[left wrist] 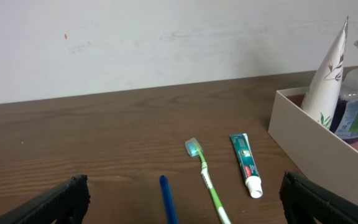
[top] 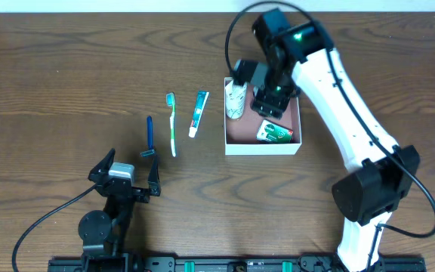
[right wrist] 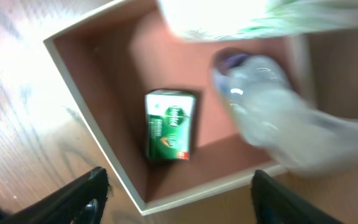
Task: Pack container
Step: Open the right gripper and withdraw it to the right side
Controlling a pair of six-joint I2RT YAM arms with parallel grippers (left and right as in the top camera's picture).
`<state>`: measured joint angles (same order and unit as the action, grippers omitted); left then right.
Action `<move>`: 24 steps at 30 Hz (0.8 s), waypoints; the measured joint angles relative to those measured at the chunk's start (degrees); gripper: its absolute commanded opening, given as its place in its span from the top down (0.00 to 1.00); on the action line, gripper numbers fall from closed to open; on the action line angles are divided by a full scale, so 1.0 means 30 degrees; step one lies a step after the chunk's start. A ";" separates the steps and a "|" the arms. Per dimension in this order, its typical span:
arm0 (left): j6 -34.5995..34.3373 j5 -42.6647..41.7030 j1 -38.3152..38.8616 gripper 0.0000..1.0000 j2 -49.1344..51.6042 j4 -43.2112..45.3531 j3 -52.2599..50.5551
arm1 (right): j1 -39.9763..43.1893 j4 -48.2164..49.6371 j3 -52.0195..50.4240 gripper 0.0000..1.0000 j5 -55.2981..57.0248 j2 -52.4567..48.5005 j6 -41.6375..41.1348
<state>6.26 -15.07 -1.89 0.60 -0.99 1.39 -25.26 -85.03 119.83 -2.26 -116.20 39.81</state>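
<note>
The container (top: 263,149) is a white-walled square box with a pink floor, right of the table's middle. Inside it lie a green carton (top: 274,133), a white tube (top: 235,100) leaning at the left wall, and a clear bottle (right wrist: 272,118), blurred in the right wrist view. My right gripper (top: 269,104) hovers over the box, jaws wide open and empty (right wrist: 179,202). A toothpaste tube (top: 198,113), a green toothbrush (top: 172,125) and a blue razor (top: 149,136) lie on the table to the left. My left gripper (top: 123,177) stands open and empty just short of them.
The left wrist view shows the toothbrush (left wrist: 204,177), toothpaste tube (left wrist: 246,165) and razor handle (left wrist: 166,199) ahead, with the container's wall (left wrist: 316,146) at the right. A pale wall stands behind the dark wooden table (top: 51,91). The arm bases sit at the table's front edge.
</note>
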 measured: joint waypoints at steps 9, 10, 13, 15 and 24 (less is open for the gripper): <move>0.0000 0.0000 0.0000 0.02 -0.0007 -0.0007 0.0000 | 0.0495 -0.1894 0.4809 0.01 0.2310 0.0066 -0.3912; 0.0000 0.0000 0.0000 0.02 -0.0007 0.0000 0.0000 | 0.0816 -0.1923 0.5049 0.01 0.2543 0.0080 -0.4524; 0.0000 0.0000 0.0000 0.02 0.0000 0.0000 0.0000 | 0.2280 -0.2004 0.5202 0.01 0.3031 0.0233 -0.6448; 0.0000 0.0000 0.0000 0.02 -0.0007 0.0000 0.0000 | 0.3461 -0.2120 0.5202 0.01 0.3257 0.0255 -0.7708; 0.0000 0.0000 0.0000 0.02 -0.0007 0.0000 0.0000 | 0.9063 -0.2805 0.5202 0.01 0.3628 0.0255 -1.3413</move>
<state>6.26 -15.07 -1.89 0.58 -0.99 1.39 1.93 -93.45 135.44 8.62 -115.44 -0.43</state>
